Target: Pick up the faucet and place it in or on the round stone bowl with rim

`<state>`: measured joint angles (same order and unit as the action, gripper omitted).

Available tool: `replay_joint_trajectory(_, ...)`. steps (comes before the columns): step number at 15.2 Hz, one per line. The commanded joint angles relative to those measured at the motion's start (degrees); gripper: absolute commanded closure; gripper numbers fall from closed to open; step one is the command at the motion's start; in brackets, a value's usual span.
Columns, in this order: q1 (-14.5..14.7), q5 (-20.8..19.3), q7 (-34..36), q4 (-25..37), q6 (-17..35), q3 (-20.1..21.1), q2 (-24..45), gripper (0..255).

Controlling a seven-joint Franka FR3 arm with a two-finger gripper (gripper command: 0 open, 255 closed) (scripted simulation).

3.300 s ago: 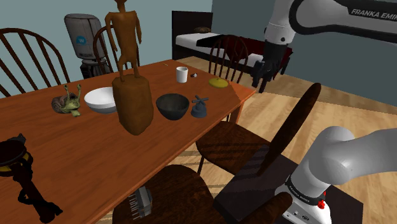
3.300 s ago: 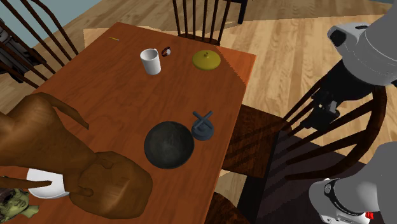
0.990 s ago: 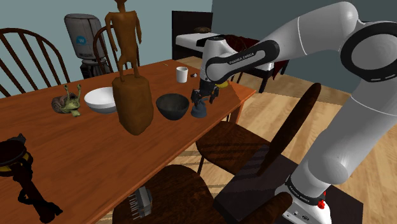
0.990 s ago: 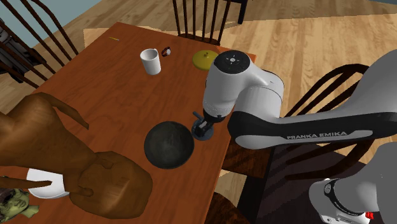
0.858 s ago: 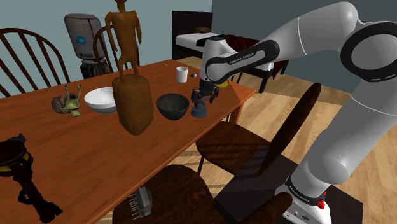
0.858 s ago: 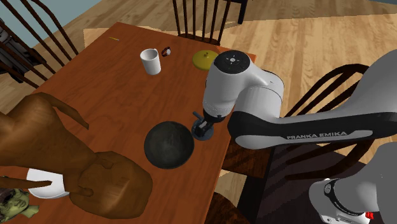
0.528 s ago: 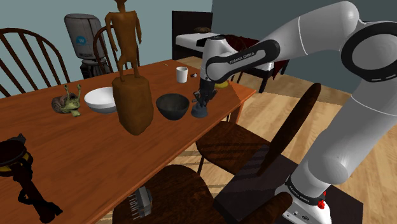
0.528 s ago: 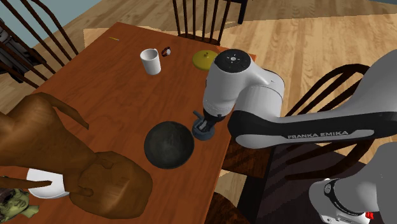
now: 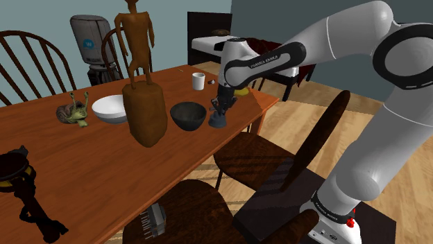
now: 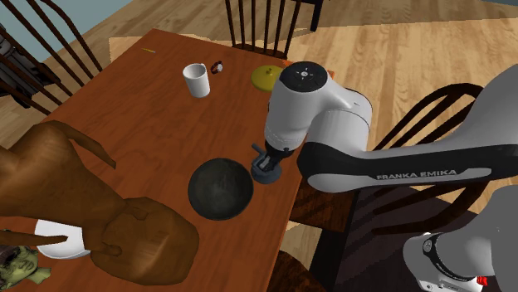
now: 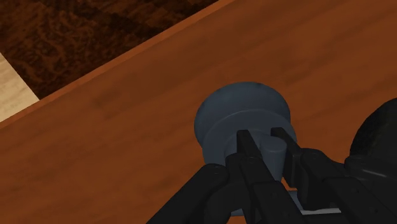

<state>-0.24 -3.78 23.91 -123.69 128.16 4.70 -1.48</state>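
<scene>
My pincer [image 11: 270,141] clasps the grey-blue faucet [image 11: 232,111], dark bowl [image 10: 220,189] just beside; my arm [image 10: 415,162] reads "FRANKA EMIKA".

place: home dining room | cues: wooden table [image 9: 90,152], wooden chairs [image 9: 250,156], bed [image 9: 208,44] behind (plank floor [image 10: 398,50] too)

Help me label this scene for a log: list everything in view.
table: one, reddish-brown, centre.
dark bowl: one, near-black, near table edge.
faucet: one, blue-grey, beside dark bowl.
carved figure: one, brown, mid-table.
white bowl: one, white, beside carved figure.
green toy: one, green, beside white bowl.
mug: one, white, table's far end.
yellow disc: one, yellow, near mug.
black object: one, black, shoulder view's lower left.
chairs: several, dark wood, around table.
arm: one, white, above faucet.
gripper: one, black, shut on faucet.
</scene>
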Motion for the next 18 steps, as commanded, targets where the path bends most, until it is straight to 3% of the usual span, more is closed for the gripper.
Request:
replay_joint_trajectory(1,0.0,0.1,-0.1,0.7,-1.3,0.0,-0.5,255)
replay_joint_trajectory(18,0.1,0.9,-1.1,10.1,-14.1,0.0,-3.9,255)
